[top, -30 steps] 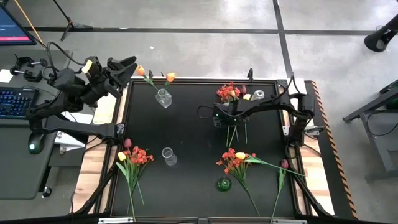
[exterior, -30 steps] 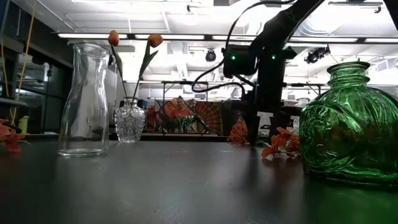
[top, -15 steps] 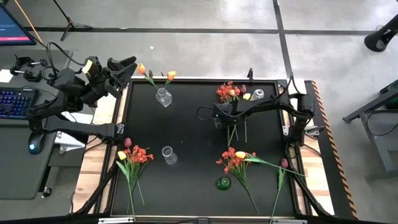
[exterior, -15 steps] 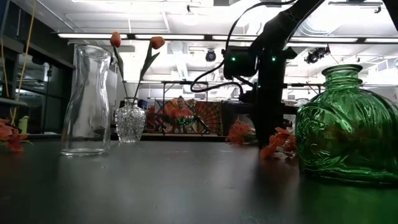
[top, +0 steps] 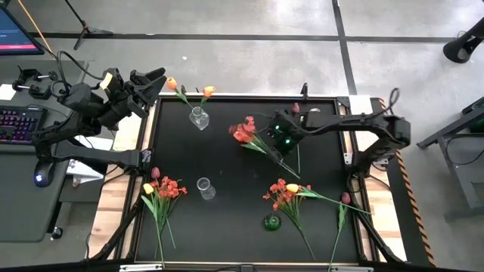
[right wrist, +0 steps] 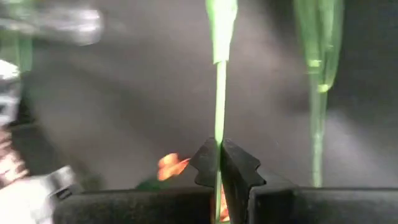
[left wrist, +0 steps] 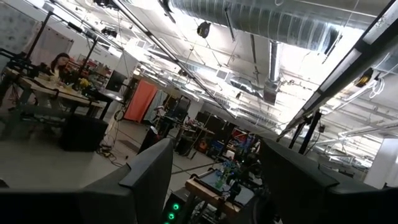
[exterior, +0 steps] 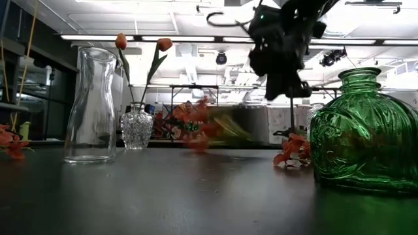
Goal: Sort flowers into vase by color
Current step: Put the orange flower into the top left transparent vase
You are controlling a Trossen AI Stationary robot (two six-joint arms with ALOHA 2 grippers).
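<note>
My right gripper (top: 272, 149) hangs over the table's far middle, shut on the thin green stem of a red-orange blossom spray (top: 243, 132), whose head points toward the table's left. The low view shows the spray (exterior: 194, 121) as a blur left of the gripper (exterior: 282, 72). A small crystal vase (top: 198, 119) at the far left holds two orange tulips by their stems. A clear carafe (top: 204, 189) and a green vase (top: 271, 223) stand nearer. My left gripper (top: 153, 77) waits open beyond the table's far left corner. My right gripper pinches the spray's bare green stem (right wrist: 219, 134) between its two fingertips (right wrist: 239, 167). The fingers slant down from above and lie across the stem. The spray slants in the hold, its blossom head toward the table's left and its stem end (top: 297, 174) trailing toward the near right.
Flower bunches lie at the near left (top: 162, 189) and the near right (top: 286, 195), and a pink tulip (top: 345, 199) lies by the right edge. A few stems (top: 297, 157) and a small clear vase (top: 313, 115) stay at the far right. The table's middle is bare but for the clear carafe left of centre.
My right gripper has risen and rolled its wrist, carrying the red-orange spray up out of the far-right bunch. The blossom head has swung from the far right toward the table's left, and the stem now slants across where it had lain pointing at the near edge.
</note>
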